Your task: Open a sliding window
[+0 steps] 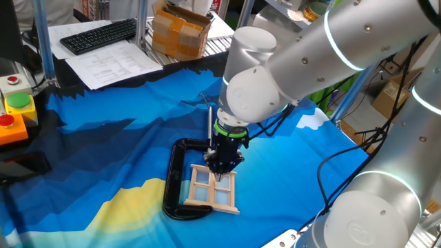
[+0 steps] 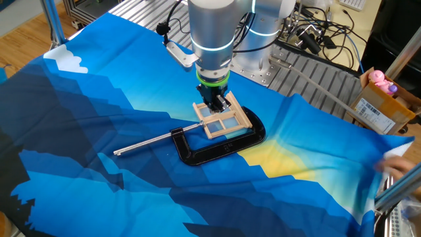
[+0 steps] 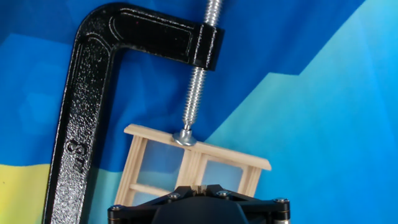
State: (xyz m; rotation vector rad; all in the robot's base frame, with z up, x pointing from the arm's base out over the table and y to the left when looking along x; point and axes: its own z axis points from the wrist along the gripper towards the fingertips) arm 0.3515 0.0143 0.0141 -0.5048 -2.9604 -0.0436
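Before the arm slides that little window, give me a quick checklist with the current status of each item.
1. Gripper shut, pointing down at the sliding window: ok.
2. Fingertips seated against a sash bar: cannot tell, hidden in the hand view.
3. Black C-clamp screw pad on the wooden frame's edge: ok.
4. Frame lying flat on the blue cloth: ok.
5. Sash moved along the frame: cannot tell.

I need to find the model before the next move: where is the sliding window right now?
The sliding window lies flat on the blue cloth near the table's middle, held inside the black C-clamp, with the gripper directly above its frame.
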